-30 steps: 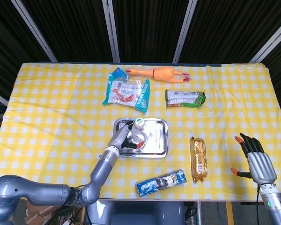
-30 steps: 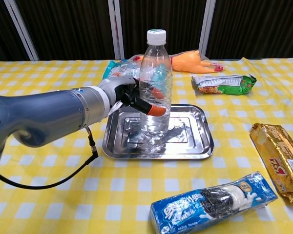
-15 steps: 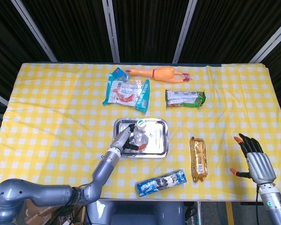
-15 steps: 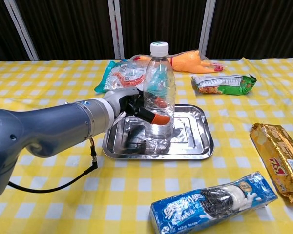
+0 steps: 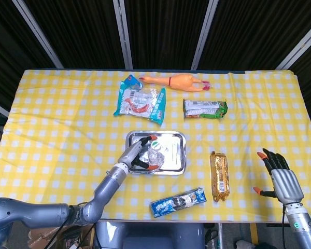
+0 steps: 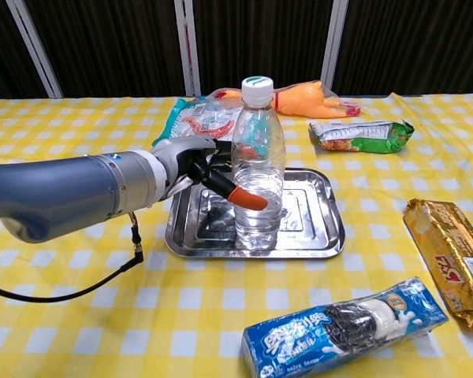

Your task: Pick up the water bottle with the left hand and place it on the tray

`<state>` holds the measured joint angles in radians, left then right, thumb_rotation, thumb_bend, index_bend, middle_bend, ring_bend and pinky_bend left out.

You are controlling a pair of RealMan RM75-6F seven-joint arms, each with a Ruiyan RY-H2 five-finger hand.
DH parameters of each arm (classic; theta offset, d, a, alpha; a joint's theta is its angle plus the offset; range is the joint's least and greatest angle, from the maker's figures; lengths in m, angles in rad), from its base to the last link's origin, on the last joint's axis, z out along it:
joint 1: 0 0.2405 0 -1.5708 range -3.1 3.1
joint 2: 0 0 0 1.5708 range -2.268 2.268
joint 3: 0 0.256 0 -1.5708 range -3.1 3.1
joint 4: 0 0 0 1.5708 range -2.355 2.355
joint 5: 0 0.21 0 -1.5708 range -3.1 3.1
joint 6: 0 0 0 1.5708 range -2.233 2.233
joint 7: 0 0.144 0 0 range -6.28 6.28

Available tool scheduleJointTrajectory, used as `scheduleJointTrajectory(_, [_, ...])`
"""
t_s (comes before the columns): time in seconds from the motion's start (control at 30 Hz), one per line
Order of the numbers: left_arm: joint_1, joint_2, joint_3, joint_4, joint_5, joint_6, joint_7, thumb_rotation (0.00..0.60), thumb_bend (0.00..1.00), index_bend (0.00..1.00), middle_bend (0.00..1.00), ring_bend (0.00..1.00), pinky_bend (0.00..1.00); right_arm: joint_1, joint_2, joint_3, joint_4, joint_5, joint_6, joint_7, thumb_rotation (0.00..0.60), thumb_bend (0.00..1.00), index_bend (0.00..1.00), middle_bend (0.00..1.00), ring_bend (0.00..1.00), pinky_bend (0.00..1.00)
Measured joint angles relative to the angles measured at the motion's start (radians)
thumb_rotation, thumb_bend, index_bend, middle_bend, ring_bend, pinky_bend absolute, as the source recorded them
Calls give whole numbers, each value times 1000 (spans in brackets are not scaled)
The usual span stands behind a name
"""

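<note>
The clear water bottle with a white cap stands upright on the metal tray at the table's middle. My left hand is just left of it, fingers spread; one orange-tipped finger still reaches across the bottle's front. In the head view the bottle stands in the tray with the left hand at its left side. My right hand hovers at the table's near right edge, fingers apart and holding nothing.
A blue cookie pack lies in front of the tray and a golden bar pack to its right. Behind the tray lie a green packet, a rubber chicken and a snack bag.
The bottle came down onto the tray and now stands there. My left hand loosened its grip and drew back a little to the left. The right hand barely moved.
</note>
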<state>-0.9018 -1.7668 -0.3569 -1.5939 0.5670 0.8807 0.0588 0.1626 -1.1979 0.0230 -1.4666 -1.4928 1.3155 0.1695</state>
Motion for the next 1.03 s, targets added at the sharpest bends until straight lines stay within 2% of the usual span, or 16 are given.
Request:
scheduleJointTrajectory(0.17, [34, 81, 22, -91, 26, -1, 2, 600, 86, 62, 54, 0, 30, -1, 1, 1, -2, 6, -1, -2, 600, 50, 111, 0, 37, 0])
scheduleJointTrajectory(0.27, [84, 182, 54, -188, 80, 13, 2, 600, 86, 82, 67, 0, 30, -3, 3, 0, -5, 5, 2, -6, 600, 49, 111, 0, 37, 0])
scheduleJointTrajectory(0.4, [210, 377, 124, -312, 235, 74, -26, 600, 142, 110, 98, 0, 30, -7, 6, -2, -18, -8, 17, -13, 600, 49, 111, 0, 38, 0])
scheduleJointTrajectory(0.53, [360, 528, 207, -346, 434, 180, -86, 600, 183, 121, 102, 0, 30, -9, 7, -3, -28, -17, 28, -28, 600, 50, 111, 0, 37, 0])
scheduleJointTrajectory(0.63, [485, 583, 275, -314, 574, 296, -126, 600, 218, 127, 105, 0, 30, -9, 3, -1, -28, -19, 35, -45, 600, 50, 111, 0, 37, 0])
scheduleJointTrajectory(0.73, [570, 598, 319, -230, 635, 409, -134, 600, 236, 131, 108, 0, 30, -9, -3, 2, -23, -18, 41, -62, 600, 50, 111, 0, 37, 0])
scheduleJointTrajectory(0.9, [636, 572, 341, -66, 647, 515, -51, 600, 239, 130, 106, 0, 30, -9, -13, 10, -11, -19, 56, -77, 600, 49, 110, 0, 37, 0])
scheduleJointTrajectory(1.03, [674, 535, 340, -4, 653, 604, 49, 600, 239, 132, 105, 0, 30, -10, -20, 14, -2, -19, 63, -80, 600, 50, 111, 0, 37, 0])
